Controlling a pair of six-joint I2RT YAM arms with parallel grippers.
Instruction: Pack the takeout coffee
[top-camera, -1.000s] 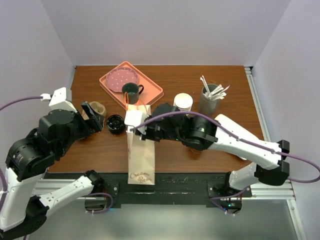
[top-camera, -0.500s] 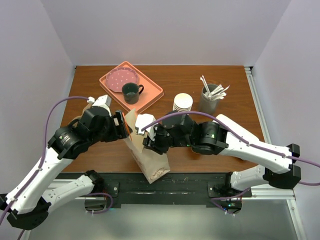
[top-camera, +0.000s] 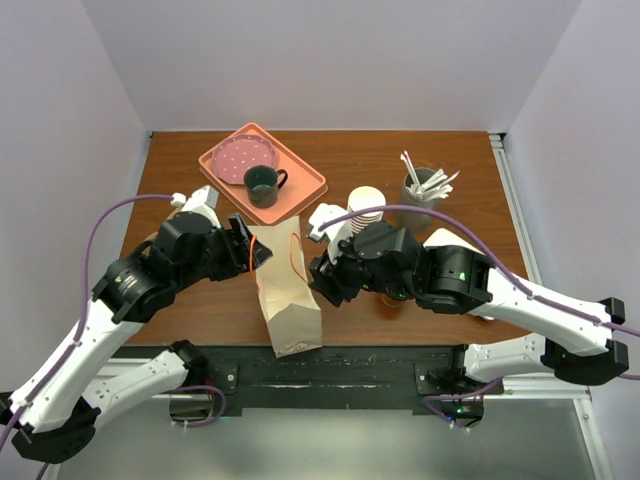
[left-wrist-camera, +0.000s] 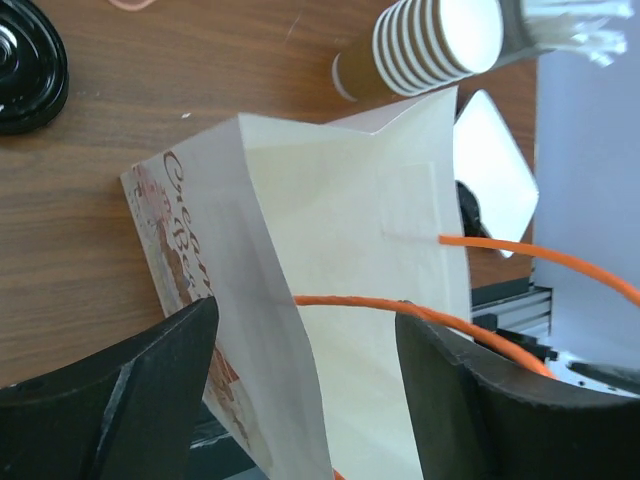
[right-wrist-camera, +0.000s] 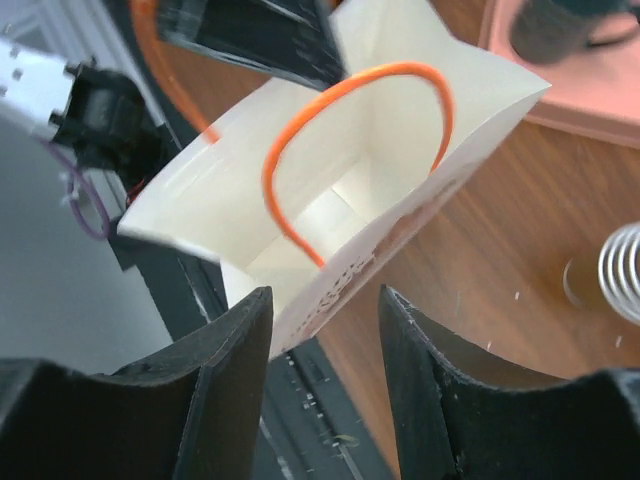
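Note:
A white paper bag (top-camera: 290, 310) with orange cord handles stands open-mouthed near the table's front edge. My left gripper (top-camera: 255, 252) is at its left top corner. In the left wrist view the left gripper (left-wrist-camera: 300, 400) is open, with one bag (left-wrist-camera: 350, 250) wall and a handle cord between its fingers. My right gripper (top-camera: 322, 285) is at the bag's right side. It (right-wrist-camera: 325, 380) is open just below the bag (right-wrist-camera: 330, 210) rim. The takeout coffee shows only as a round black lid (left-wrist-camera: 20, 65); in the top view my left arm hides it.
A pink tray (top-camera: 300, 185) at the back holds a pink plate (top-camera: 240, 157) and a dark green mug (top-camera: 262, 185). A stack of paper cups (top-camera: 366, 200) and a grey holder of white sticks (top-camera: 420, 200) stand behind my right arm.
My left arm swung in from the left to the bag's top corner. The right gripper opened, let go of the bag's rim and drew back to the right. The bag's mouth now gapes.

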